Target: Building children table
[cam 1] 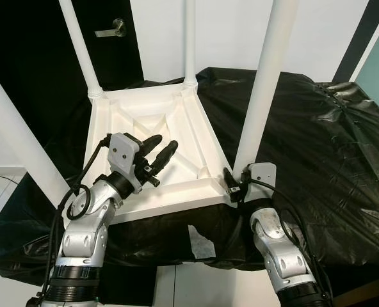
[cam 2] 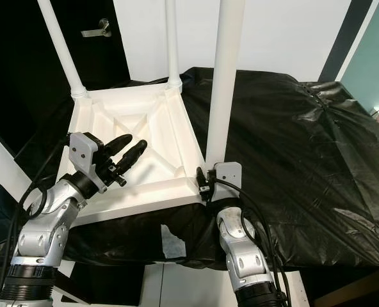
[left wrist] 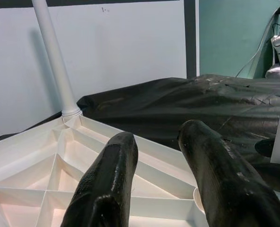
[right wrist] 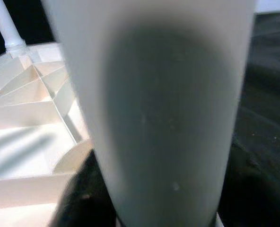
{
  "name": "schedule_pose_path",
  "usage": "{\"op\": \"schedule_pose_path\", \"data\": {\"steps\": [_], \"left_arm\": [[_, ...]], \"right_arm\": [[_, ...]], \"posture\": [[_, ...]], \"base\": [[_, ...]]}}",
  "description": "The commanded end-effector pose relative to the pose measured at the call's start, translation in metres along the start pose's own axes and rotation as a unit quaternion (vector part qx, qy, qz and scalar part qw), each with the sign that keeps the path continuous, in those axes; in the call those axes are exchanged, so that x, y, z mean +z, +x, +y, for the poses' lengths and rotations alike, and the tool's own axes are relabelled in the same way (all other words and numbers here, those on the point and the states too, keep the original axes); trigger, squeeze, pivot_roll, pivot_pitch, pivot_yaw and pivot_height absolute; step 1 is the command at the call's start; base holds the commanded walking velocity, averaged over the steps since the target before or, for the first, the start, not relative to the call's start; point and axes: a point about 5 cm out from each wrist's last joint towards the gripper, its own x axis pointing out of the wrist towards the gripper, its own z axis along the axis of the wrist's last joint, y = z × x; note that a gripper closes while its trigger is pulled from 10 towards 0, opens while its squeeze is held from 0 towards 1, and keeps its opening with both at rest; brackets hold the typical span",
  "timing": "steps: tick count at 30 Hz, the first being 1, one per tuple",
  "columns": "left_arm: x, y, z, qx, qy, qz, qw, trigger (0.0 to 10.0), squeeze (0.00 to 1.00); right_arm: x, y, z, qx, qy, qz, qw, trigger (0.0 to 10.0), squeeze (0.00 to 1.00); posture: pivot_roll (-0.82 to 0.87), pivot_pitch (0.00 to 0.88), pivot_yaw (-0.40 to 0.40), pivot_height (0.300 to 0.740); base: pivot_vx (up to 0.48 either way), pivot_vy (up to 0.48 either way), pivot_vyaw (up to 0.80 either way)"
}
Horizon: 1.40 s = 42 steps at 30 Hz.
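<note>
On crinkled black plastic [cam 1: 317, 147] — ribbed white tabletop [cam 1: 154, 137], round legs [cam 1: 269, 70].

Two silver jointed arms, ringed with black bands at the near end. Looping black cables along both forearms. Grey boxy wrist housings with small dark screws. Left tool [cam 1: 161, 151]: two long, rounded, matte black fingers [left wrist: 107, 184], faintly scuffed. Right tool [cam 1: 231, 185]: black too.

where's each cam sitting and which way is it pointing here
Left eye, right eye: head, looking down at the upturned table on black sheet; both arms show.
Left wrist: along the open left gripper over the ribbed underside.
Right wrist: tight against the near leg held by the right gripper.
All share the table.
</note>
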Motion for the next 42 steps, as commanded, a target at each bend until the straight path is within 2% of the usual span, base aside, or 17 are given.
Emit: {"op": "schedule_pose_path", "data": {"steps": [1, 5, 8, 10, 11, 13, 14, 16, 17, 18, 21, 23, 27, 28, 37, 38, 42], "left_arm": [[-0.001, 0.001, 0.003, 0.018, 0.002, 0.005, 1.000, 10.0, 0.00], [-0.001, 0.001, 0.001, 0.011, 0.002, 0.007, 1.000, 10.0, 0.00], [-0.003, 0.001, -0.003, -0.008, -0.005, 0.013, 1.000, 10.0, 0.00], [-0.003, 0.001, -0.003, -0.008, -0.005, 0.013, 1.000, 10.0, 0.00], [-0.004, 0.001, -0.007, -0.021, -0.010, 0.017, 1.000, 10.0, 0.00], [-0.004, 0.001, -0.007, -0.021, -0.010, 0.017, 1.000, 10.0, 0.00], [-0.007, 0.000, -0.013, -0.043, -0.014, 0.024, 0.999, 10.0, 0.00], [-0.007, 0.000, -0.013, -0.043, -0.014, 0.024, 0.999, 10.0, 0.00], [-0.009, -0.002, -0.020, -0.068, -0.017, 0.032, 0.997, 10.0, 0.00], [-0.012, -0.005, -0.028, -0.100, -0.016, 0.044, 0.994, 10.0, 0.00], [-0.014, -0.008, -0.033, -0.121, -0.015, 0.052, 0.991, 10.0, 0.00], [-0.016, -0.014, -0.042, -0.162, -0.018, 0.069, 0.984, 10.0, 0.00], [-0.018, -0.020, -0.049, -0.198, -0.023, 0.086, 0.976, 10.0, 0.00], [-0.020, -0.027, -0.057, -0.231, -0.036, 0.102, 0.967, 10.0, 0.00], [-0.022, -0.033, -0.065, -0.262, -0.044, 0.121, 0.956, 10.0, 0.00], [-0.023, -0.035, -0.068, -0.269, -0.044, 0.126, 0.954, 10.0, 0.00], [-0.023, -0.037, -0.069, -0.272, -0.045, 0.130, 0.952, 10.0, 0.00]], "right_arm": [[-0.009, -0.004, -0.003, 0.005, 0.006, 0.019, 1.000, 10.0, 1.00], [-0.007, -0.005, -0.009, 0.017, 0.003, 0.012, 1.000, 10.0, 1.00], [-0.006, -0.012, -0.016, 0.062, -0.007, 0.004, 0.998, 10.0, 1.00], [-0.006, -0.012, -0.016, 0.062, -0.007, 0.004, 0.998, 10.0, 1.00], [-0.006, -0.016, -0.019, 0.093, -0.008, 0.004, 0.996, 10.0, 1.00], [-0.006, -0.016, -0.019, 0.093, -0.008, 0.004, 0.996, 10.0, 1.00], [-0.005, -0.021, -0.026, 0.145, -0.017, 0.008, 0.989, 10.0, 0.19], [-0.005, -0.021, -0.026, 0.145, -0.017, 0.008, 0.989, 10.0, 0.19], [-0.004, -0.023, -0.031, 0.188, -0.027, 0.012, 0.982, 10.0, 0.00], [-0.002, -0.023, -0.036, 0.239, -0.040, 0.022, 0.970, 10.0, 0.00], [-0.001, -0.023, -0.039, 0.271, -0.049, 0.030, 0.961, 10.0, 0.00], [0.006, -0.013, -0.043, 0.315, -0.071, 0.035, 0.946, 10.0, 0.00], [0.014, -0.002, -0.044, 0.340, -0.091, 0.031, 0.936, 10.0, 0.00], [0.020, 0.006, -0.042, 0.359, -0.111, 0.025, 0.926, 10.0, 0.00], [0.026, 0.015, -0.037, 0.393, -0.129, 0.021, 0.910, 10.0, 0.00], [0.026, 0.016, -0.035, 0.405, -0.131, 0.027, 0.904, 2.7, 0.00], [0.024, 0.017, -0.034, 0.412, -0.130, 0.034, 0.901, 2.7, 0.00]], "posture": [[-0.05, 0.000, 0.020, 0.740], [-0.05, 0.000, 0.021, 0.740], [-0.05, 0.000, 0.024, 0.740], [-0.05, 0.000, 0.024, 0.740], [-0.05, 0.000, 0.025, 0.740], [-0.05, 0.000, 0.025, 0.740], [-0.06, 0.000, 0.024, 0.740], [-0.06, 0.000, 0.024, 0.740], [-0.06, 0.000, 0.025, 0.740], [-0.06, 0.000, 0.026, 0.740], [-0.05, 0.000, 0.026, 0.740], [-0.04, 0.000, 0.024, 0.740], [-0.03, 0.000, 0.021, 0.740], [-0.03, 0.000, 0.022, 0.740], [-0.02, 0.000, 0.019, 0.740], [-0.02, 0.000, 0.013, 0.740], [-0.01, 0.000, 0.011, 0.740]], "base": [[0.000, 0.000, 0.00], [0.000, 0.000, 0.00], [0.000, 0.000, 0.00], [0.000, 0.000, 0.00], [0.000, 0.000, 0.00], [0.000, 0.000, 0.00], [0.000, 0.000, 0.00], [0.000, 0.000, 0.00], [0.000, 0.000, 0.00], [0.000, 0.000, 0.00], [0.000, 0.000, 0.00], [0.000, 0.000, 0.00], [0.000, 0.000, 0.00], [0.000, 0.000, 0.00], [0.000, 0.000, 0.00], [0.000, 0.000, 0.00], [0.000, 0.000, 0.00]]}}
